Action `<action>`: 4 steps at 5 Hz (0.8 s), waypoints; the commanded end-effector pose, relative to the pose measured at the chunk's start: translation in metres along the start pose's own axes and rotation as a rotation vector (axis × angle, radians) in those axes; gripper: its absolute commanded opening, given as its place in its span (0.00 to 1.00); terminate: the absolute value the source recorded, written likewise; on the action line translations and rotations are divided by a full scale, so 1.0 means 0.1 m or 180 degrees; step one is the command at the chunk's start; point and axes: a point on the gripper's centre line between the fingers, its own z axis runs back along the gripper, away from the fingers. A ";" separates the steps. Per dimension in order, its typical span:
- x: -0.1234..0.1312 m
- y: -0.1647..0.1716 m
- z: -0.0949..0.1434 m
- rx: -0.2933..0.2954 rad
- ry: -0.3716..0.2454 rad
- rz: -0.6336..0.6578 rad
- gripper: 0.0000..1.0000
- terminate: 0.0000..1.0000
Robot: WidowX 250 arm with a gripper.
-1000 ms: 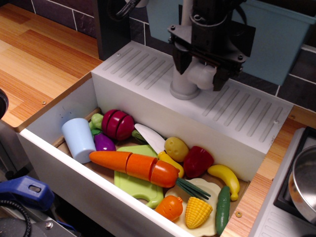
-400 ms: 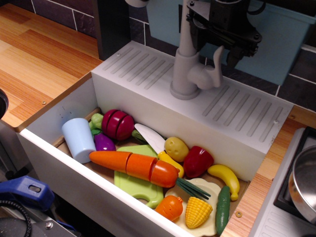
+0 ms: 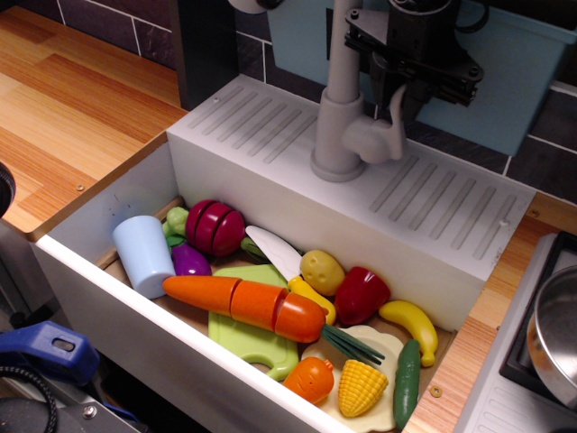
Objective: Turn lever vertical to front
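Observation:
The lever [image 3: 396, 112] is a slim light-grey tab on a rounded knob [image 3: 364, 141] at the right side of the grey faucet pipe [image 3: 340, 81]. The tab stands nearly upright, its tip pointing up. My black gripper [image 3: 403, 83] hangs right above the lever, with the tab's tip at its lower edge. The jaws look closed and hold nothing. The faucet stands on the white ribbed back ledge [image 3: 451, 207] of the toy sink.
The sink basin [image 3: 108, 298] holds toy food: a carrot [image 3: 243, 302], a red apple [image 3: 216, 225], a knife [image 3: 275, 253], a pepper [image 3: 362, 295], corn [image 3: 361, 388], a banana [image 3: 413, 327], and a blue cup [image 3: 144, 255]. A pot [image 3: 554, 334] stands at the right.
My gripper was low around the knob and lever one second ago. It has risen and shifted right, uncovering the lever, which now stands upright.

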 end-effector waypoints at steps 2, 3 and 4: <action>-0.10 -0.16 0.13 -0.0092 -0.0032 0.0306 0.00 0.00; -0.35 -0.28 0.11 -0.0083 -0.0004 0.0538 0.00 0.00; -0.53 -0.35 0.05 -0.0114 0.0077 0.0661 0.00 0.00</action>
